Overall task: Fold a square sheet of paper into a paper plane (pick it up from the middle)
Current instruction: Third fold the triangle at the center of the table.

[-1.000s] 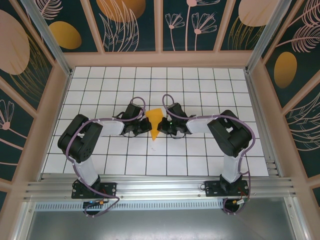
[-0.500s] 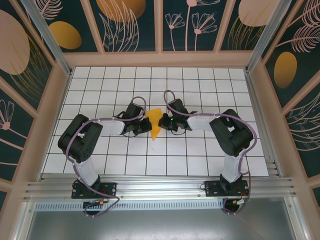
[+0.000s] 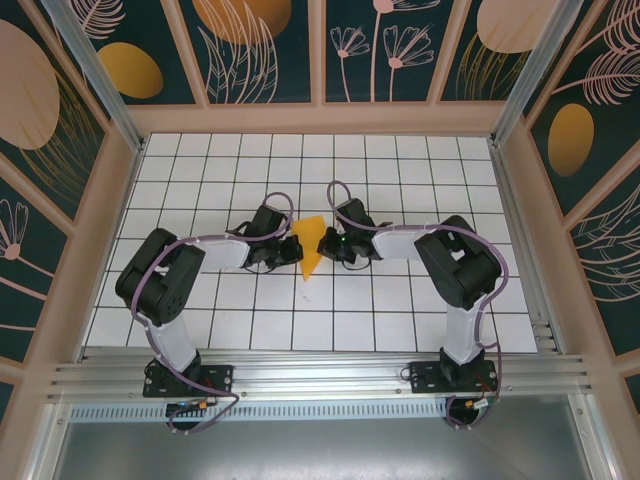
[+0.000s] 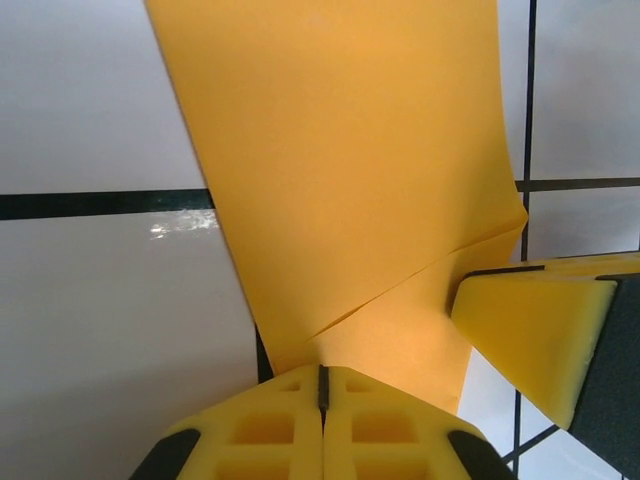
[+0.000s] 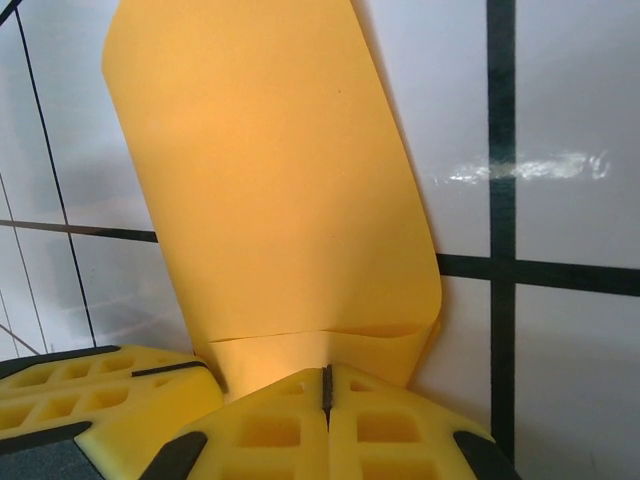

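White gridded table (image 3: 400, 170), centre: orange paper wedge (image 3: 311, 245) running far-to-near, point toward the near edge; left gripper (image 4: 320, 372) and right gripper (image 5: 326, 372) clenched on its wide end from opposite sides, equally near.

Robot test enclosure; white gridded table (image 3: 400, 320), aluminium rail (image 3: 320, 372), botanical-print panel walls (image 3: 260, 60)

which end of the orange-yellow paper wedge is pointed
The near end of the creased orange-yellow paper wedge tapers to a tip; the far end is wide.
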`<act>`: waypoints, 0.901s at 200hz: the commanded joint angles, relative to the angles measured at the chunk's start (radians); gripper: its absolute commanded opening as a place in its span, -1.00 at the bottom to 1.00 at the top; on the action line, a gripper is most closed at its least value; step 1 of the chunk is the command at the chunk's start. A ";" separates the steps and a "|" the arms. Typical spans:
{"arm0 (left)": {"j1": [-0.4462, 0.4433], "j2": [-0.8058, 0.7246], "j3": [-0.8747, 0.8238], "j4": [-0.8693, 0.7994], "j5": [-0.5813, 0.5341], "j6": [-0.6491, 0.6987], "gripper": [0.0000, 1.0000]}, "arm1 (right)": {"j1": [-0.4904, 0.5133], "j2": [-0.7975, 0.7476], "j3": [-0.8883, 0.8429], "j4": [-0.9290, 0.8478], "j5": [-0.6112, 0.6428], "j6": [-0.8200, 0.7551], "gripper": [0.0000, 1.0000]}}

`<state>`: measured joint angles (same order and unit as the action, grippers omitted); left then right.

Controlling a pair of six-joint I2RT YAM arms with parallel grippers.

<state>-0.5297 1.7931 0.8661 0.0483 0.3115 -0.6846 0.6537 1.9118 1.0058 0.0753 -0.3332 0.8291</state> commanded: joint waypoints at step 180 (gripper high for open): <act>-0.057 -0.194 -0.266 0.204 0.153 -0.238 -0.82 | 0.071 -0.064 -0.072 0.003 0.069 0.269 -0.91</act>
<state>-0.5819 1.5631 0.6144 0.2264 0.4492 -0.9043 0.7219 1.8633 0.9463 0.0925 -0.2878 1.0824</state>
